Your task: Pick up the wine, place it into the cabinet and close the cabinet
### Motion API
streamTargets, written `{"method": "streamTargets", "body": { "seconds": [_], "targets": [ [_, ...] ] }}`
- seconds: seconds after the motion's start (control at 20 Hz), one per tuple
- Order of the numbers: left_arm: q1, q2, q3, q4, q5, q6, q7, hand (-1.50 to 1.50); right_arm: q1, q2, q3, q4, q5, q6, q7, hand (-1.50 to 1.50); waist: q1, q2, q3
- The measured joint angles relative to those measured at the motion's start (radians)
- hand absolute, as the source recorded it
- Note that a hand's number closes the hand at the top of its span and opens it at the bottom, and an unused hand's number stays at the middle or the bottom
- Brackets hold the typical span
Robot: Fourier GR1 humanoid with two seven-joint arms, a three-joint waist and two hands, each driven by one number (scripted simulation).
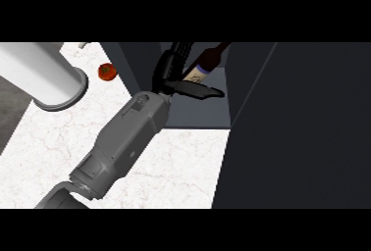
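Observation:
A dark wine bottle point(207, 60) with a pale label is tilted inside the open cabinet point(199, 113) at the top middle, its neck pointing up and to the right. My left hand point(168, 66) reaches into the cabinet and is open beside the bottle. Its fingers run up along the bottle's left side, and the thumb point(200, 91) lies under the label. The grey forearm point(127, 137) crosses the counter from the lower left. The bottle's lower end is hidden behind the hand. My right hand does not show.
The open cabinet door point(304, 122) fills the right side as a large dark panel. A white cylinder point(43, 73) stands at the upper left, with a small red fruit point(107, 71) beside it. The white marble counter point(181, 166) lies below the cabinet.

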Motion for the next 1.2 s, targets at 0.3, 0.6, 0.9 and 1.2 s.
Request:
{"method": "streamTargets", "body": {
  "seconds": [0.3,0.6,0.9,1.2],
  "targets": [
    [0.142,-0.008,-0.132,-0.314,-0.009,0.122,0.111,-1.50,-0.034,-0.005,0.016,0.005,0.006,-0.012,0.011,-1.50,0.009,-0.005,0.000],
    [0.308,0.007,-0.266,-0.615,-0.025,0.326,0.192,-1.50,-0.044,0.003,0.059,-0.003,0.030,-0.028,0.011,-1.50,0.003,0.001,0.001],
    [0.462,0.010,-0.391,-0.844,-0.050,0.513,0.230,-1.50,-0.056,0.004,0.082,-0.009,0.053,-0.041,0.015,-1.50,-0.004,0.007,0.002],
    [0.644,0.020,-0.476,-1.083,-0.094,0.586,0.238,1.50,-0.063,-0.003,0.079,-0.016,0.065,-0.049,0.025,-1.50,-0.005,0.007,0.001]
  ]
}}
